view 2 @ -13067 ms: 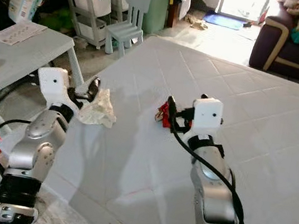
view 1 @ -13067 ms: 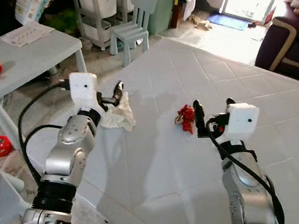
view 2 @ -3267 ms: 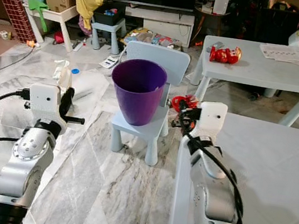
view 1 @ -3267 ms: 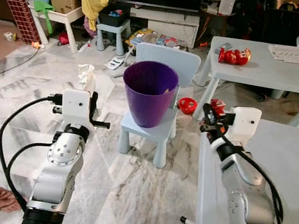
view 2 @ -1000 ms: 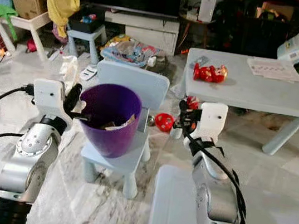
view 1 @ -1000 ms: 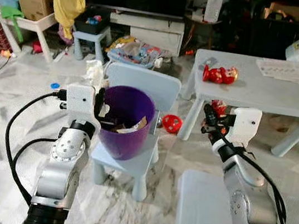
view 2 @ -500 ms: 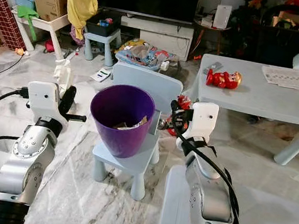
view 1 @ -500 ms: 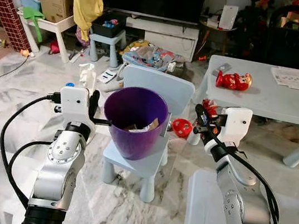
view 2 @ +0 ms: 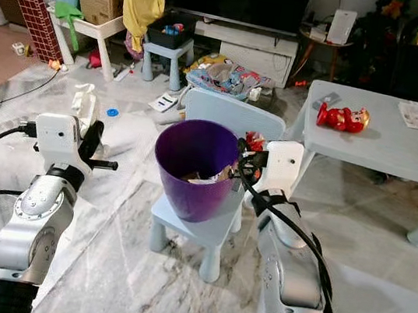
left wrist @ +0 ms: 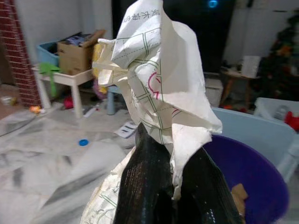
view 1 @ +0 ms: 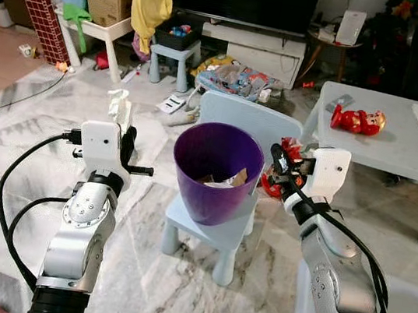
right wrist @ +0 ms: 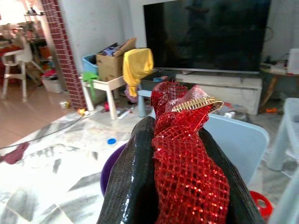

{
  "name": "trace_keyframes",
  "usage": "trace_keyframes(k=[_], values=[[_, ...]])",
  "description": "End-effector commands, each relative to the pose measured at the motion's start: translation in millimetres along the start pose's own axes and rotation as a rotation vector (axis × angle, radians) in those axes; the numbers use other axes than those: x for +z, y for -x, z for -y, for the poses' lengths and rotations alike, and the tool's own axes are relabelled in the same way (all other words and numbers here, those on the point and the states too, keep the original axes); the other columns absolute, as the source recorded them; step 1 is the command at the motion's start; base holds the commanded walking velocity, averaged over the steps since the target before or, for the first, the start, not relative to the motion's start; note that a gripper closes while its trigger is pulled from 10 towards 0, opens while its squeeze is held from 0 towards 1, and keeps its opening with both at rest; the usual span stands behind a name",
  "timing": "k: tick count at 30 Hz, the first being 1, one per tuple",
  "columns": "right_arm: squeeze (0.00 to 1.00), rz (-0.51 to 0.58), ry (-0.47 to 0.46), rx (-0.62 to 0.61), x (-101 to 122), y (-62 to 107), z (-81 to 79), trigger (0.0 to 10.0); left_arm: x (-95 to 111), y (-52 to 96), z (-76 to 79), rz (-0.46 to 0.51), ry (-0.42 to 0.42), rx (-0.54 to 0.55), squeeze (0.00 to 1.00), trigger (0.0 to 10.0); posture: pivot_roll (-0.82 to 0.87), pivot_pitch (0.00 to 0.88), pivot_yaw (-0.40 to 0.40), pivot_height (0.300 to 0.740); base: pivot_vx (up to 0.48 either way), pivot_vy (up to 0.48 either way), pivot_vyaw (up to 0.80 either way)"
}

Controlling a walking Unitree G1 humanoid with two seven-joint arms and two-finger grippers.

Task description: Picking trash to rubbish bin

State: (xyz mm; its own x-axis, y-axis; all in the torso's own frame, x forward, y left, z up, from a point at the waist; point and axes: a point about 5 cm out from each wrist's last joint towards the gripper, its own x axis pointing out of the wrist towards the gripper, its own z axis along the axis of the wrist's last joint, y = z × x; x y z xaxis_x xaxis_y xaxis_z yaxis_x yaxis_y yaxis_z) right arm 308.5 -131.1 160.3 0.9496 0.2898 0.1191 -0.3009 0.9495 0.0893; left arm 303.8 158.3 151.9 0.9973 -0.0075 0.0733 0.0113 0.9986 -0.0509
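Purple bin (view 1: 215,169) on small chair (view 1: 218,225); left gripper (view 1: 127,132), 9 o'clock, clamps crumpled paper (left wrist: 159,88); right gripper (view 1: 278,157), 3 o'clock, clamps red wrapper (right wrist: 187,163)

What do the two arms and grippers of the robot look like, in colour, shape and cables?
Both arms are silver metal with rounded joint shells and black ribbed cuffs near the bottom. Each wrist carries a white box with a small dark lens. The left gripper and right gripper have long black fingers. Black cables loop from each wrist box.
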Motion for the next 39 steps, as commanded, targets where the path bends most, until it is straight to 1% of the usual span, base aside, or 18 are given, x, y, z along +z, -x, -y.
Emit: trace_keyframes(k=[1,19,24,26,29,30,33,39], values=[[0.00,0.014,-0.009,-0.006,2.8,-0.9,1.4,10.0,-0.6,-0.6,-1.3,-0.010,-0.004,0.003,0.00,10.0,0.02,0.061,-0.001,0.740,0.000,0.360,0.00],[0.00,0.011,-0.011,-0.009,1.6,-0.4,0.9,10.0,-2.8,0.3,-1.9,-0.020,-0.009,0.004,0.00,10.0,0.02,0.063,-0.001,0.740,0.000,0.417,0.00],[0.00,0.011,-0.009,-0.010,1.8,-0.5,1.5,10.0,-1.3,0.7,-0.1,-0.005,-0.004,-0.006,0.00,10.0,0.01,0.064,-0.002,0.740,0.000,0.000,0.00],[0.00,0.013,-0.009,-0.010,2.0,-0.7,1.9,10.0,0.3,1.3,2.2,0.005,0.000,-0.030,0.00,10.0,0.01,0.063,-0.002,0.740,0.000,0.000,0.00],[0.00,0.016,-0.008,-0.011,2.7,-0.9,1.9,10.0,0.0,1.4,2.4,0.001,0.032,-0.027,0.00,10.0,0.01,0.062,-0.002,0.740,0.000,0.000,0.00],[0.00,0.020,-0.006,-0.015,3.8,-1.1,2.2,10.0,0.5,1.1,1.8,0.001,0.060,-0.033,0.00,10.0,0.01,0.063,-0.002,0.740,0.000,0.000,0.00],[0.00,0.023,-0.005,-0.021,4.6,-1.1,3.0,10.0,1.1,0.8,1.1,0.002,0.067,-0.035,0.00,10.0,0.01,0.063,-0.002,0.740,0.000,0.000,0.00],[0.00,0.025,-0.004,-0.028,5.0,-1.1,4.8,10.0,1.0,0.1,0.0,-0.004,0.073,-0.030,0.00,10.0,0.01,0.063,-0.004,0.740,0.292,0.000,0.00]])
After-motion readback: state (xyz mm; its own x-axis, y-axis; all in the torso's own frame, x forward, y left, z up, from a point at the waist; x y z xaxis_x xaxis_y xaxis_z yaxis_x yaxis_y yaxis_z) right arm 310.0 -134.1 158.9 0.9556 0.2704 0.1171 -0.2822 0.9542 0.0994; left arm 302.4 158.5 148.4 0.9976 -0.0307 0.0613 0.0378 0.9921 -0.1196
